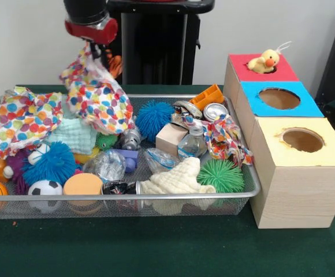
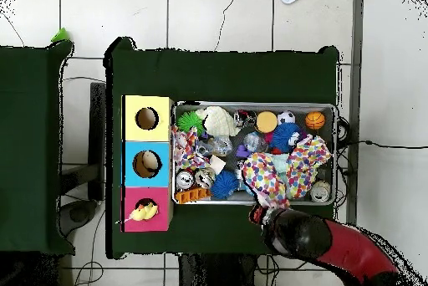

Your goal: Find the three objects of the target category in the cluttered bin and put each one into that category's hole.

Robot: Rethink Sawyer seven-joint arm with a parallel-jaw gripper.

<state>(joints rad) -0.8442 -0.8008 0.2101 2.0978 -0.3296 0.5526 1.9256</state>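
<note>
Green counter (image 1: 156, 248) carries bin (image 1: 156, 199) and boxes. Tool (image 1: 92, 45) clamped on polka-dot cloth (image 1: 98, 95), just beyond bin's far rim, left of centre. Yellow duckling (image 1: 264, 61) sits in red hole (image 1: 267, 68), far right.

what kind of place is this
Probably a robotics lab: a table in green cloth on tiled floor, a mesh bin of toys, three wooden boxes with holes.

A dark green cloth covers the table (image 1: 156, 248), and behind it stands a plain pale wall (image 1: 17, 40). Seen from above, the floor (image 2: 217, 19) is laid in large light tiles with dark joints, thin cables trail across it, and a second green-covered table (image 2: 29, 149) stands beside the first, a narrow gap apart
</note>
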